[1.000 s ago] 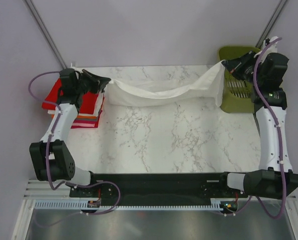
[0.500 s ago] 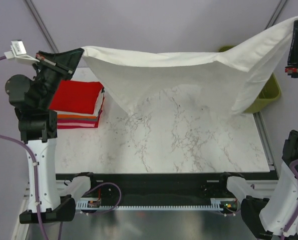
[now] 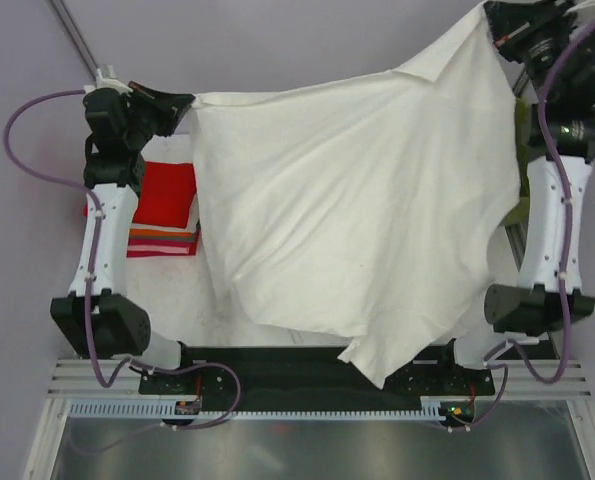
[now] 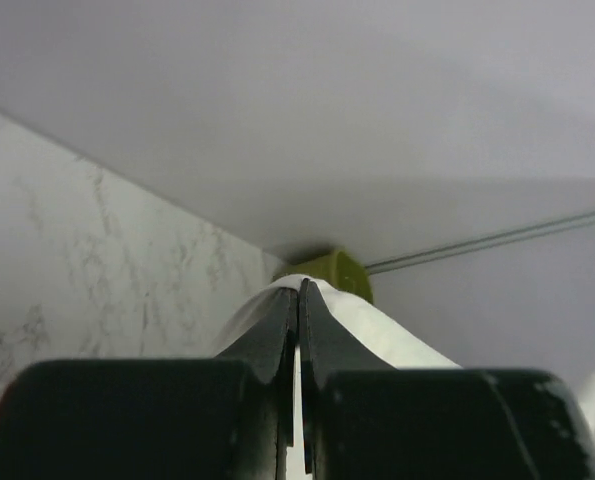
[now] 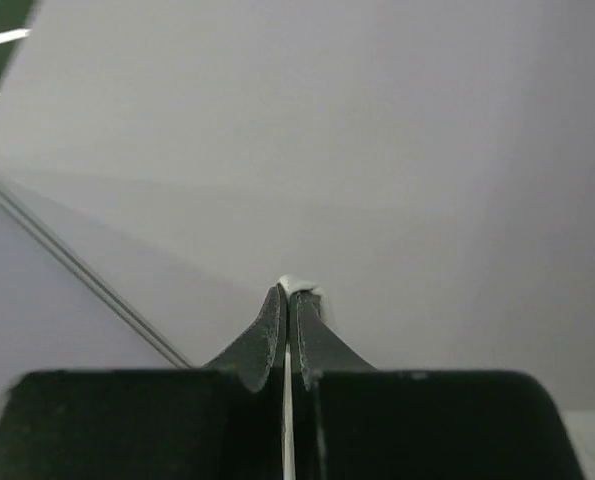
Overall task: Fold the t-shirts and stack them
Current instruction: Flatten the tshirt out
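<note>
your white t-shirt (image 3: 347, 210) now hangs spread over most of the table, its hem at the near edge; a moment ago it covered only the far half. left gripper (image 3: 184, 103) and right gripper (image 3: 494, 30) each pinch a far corner. i'd judge it ready to lay flat, right of the folded stack (image 3: 165, 205).

On the marbled white counter (image 3: 172, 300) we find a stack of folded t-shirts (image 3: 167, 195), red uppermost, at the far left; an olive-green basket (image 4: 327, 272) stands at the far right corner.
</note>
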Motion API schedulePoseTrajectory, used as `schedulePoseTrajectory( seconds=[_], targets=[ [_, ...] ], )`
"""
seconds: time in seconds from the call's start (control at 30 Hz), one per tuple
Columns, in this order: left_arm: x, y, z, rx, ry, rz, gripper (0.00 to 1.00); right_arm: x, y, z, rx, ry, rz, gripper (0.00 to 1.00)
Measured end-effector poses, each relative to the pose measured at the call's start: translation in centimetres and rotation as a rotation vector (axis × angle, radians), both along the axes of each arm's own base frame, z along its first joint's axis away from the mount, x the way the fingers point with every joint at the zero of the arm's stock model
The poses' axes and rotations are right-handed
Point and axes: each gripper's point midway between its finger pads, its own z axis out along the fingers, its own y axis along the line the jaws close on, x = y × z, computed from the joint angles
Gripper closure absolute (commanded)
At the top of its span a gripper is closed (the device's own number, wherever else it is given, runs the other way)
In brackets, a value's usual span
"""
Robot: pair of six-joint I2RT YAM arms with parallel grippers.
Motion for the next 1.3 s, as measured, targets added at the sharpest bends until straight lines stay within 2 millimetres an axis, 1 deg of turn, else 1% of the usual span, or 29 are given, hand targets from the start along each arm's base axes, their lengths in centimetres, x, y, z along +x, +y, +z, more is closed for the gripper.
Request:
schedulePoseTrajectory(
  seconds=[0.03, 0.1, 0.13, 0.17, 0.2, 0.23, 0.27, 0.33, 0.4, 0.47, 0.53, 0.6, 0.67, 0.7, 0.73, 0.77, 0.8, 0.83, 0.87, 0.9, 0.93, 1.03, 1.07, 1.1, 1.13, 1.2, 1.23, 1.27, 1.3],
  targets=[
    [1.8, 0.1, -2.7, -0.008, 0.065, -0.003, 0.98, 3.1, -0.2, -2.5, 0.022, 0.068, 0.025, 1.00],
    [4.6, 0.3, -7.1, -0.023, 0.169, -0.005, 0.98, 9.5, -0.7, -8.8, 0.084, 0.230, 0.080, 1.00],
    [5.6, 0.3, -8.9, -0.031, 0.216, -0.007, 0.98, 11.7, -1.0, -11.3, 0.111, 0.292, 0.096, 1.00],
    [6.5, 0.2, -9.8, -0.038, 0.243, -0.014, 0.98, 13.7, -1.4, -13.7, 0.141, 0.351, 0.109, 1.00],
    [7.6, 0.2, -10.0, -0.043, 0.252, -0.019, 0.98, 15.5, -1.8, -15.7, 0.174, 0.404, 0.123, 1.00],
    [8.6, 0.3, -9.9, -0.047, 0.257, -0.023, 0.98, 16.8, -2.2, -16.8, 0.200, 0.424, 0.130, 1.00],
    [9.6, 0.2, -8.8, -0.051, 0.242, -0.031, 0.98, 17.7, -2.6, -17.3, 0.231, 0.435, 0.137, 1.00],
    [11.3, 0.1, -5.2, -0.055, 0.161, -0.046, 0.98, 18.1, -3.5, -16.4, 0.286, 0.409, 0.154, 1.00],
    [11.9, 0.1, -1.0, -0.055, 0.062, -0.055, 0.98, 17.5, -4.5, -13.8, 0.314, 0.335, 0.166, 1.00],
    [11.3, -0.1, 2.9, -0.052, -0.028, -0.063, 0.98, 16.0, -5.5, -9.9, 0.314, 0.223, 0.175, 1.00],
    [10.3, -0.2, 6.0, -0.046, -0.108, -0.067, 0.98, 14.1, -5.7, -6.8, 0.297, 0.137, 0.190, 1.00],
    [9.5, -0.2, 7.6, -0.041, -0.154, -0.068, 0.98, 11.6, -5.4, -3.6, 0.259, 0.049, 0.212, 1.00],
    [9.4, -0.2, 7.7, -0.039, -0.168, -0.069, 0.98, 9.6, -4.5, -1.8, 0.225, -0.004, 0.237, 1.00],
    [9.5, -0.2, 7.2, -0.039, -0.166, -0.068, 0.98, 8.4, -3.9, -1.3, 0.205, -0.027, 0.255, 1.00],
    [9.9, -0.1, 6.3, -0.040, -0.153, -0.070, 0.98, 7.6, -3.4, -1.4, 0.194, -0.030, 0.269, 1.00],
    [10.4, -0.1, 4.9, -0.041, -0.134, -0.074, 0.98, 7.2, -2.9, -1.8, 0.186, -0.029, 0.284, 1.00],
    [11.0, -0.1, 3.1, -0.045, -0.105, -0.076, 0.98, 6.8, -2.2, -2.9, 0.176, -0.012, 0.303, 1.00],
    [11.7, 0.0, 0.7, -0.048, -0.066, -0.077, 0.98, 6.8, -1.6, -4.3, 0.168, 0.011, 0.318, 1.00],
    [12.3, 0.0, -1.9, -0.054, -0.019, -0.077, 0.98, 7.2, -1.1, -6.3, 0.167, 0.049, 0.327, 1.00],
    [12.9, 0.1, -5.3, -0.062, 0.045, -0.077, 0.98, 7.7, -0.8, -8.6, 0.167, 0.092, 0.334, 1.00],
    [13.1, 0.0, -8.1, -0.068, 0.093, -0.079, 0.98, 8.2, -0.5, -10.9, 0.171, 0.138, 0.338, 1.00],
    [12.7, -0.1, -17.5, -0.093, 0.275, -0.087, 0.98, 9.9, 0.1, -20.5, 0.211, 0.334, 0.338, 1.00],
    [12.2, -0.2, -19.9, -0.099, 0.326, -0.087, 0.98, 10.2, 0.3, -23.6, 0.227, 0.404, 0.334, 1.00],
    [11.6, -0.3, -22.1, -0.106, 0.373, -0.087, 0.98, 10.2, 0.4, -25.9, 0.237, 0.458, 0.329, 1.00],
    [11.2, -0.3, -23.6, -0.110, 0.401, -0.088, 0.98, 10.1, 0.5, -28.3, 0.243, 0.515, 0.322, 1.00],
    [10.6, -0.5, -25.4, -0.113, 0.434, -0.089, 0.98, 10.0, 0.5, -31.0, 0.241, 0.586, 0.305, 1.00],
    [10.4, -0.6, -25.9, -0.113, 0.440, -0.091, 0.98, 9.8, 0.5, -31.7, 0.233, 0.612, 0.294, 1.00],
    [10.0, -0.9, -26.5, -0.113, 0.448, -0.095, 0.98, 9.2, 0.6, -31.9, 0.209, 0.626, 0.278, 1.00],
    [9.9, -1.0, -26.4, -0.111, 0.439, -0.098, 0.98, 9.0, 0.7, -31.6, 0.193, 0.617, 0.270, 1.00]
  ],
)
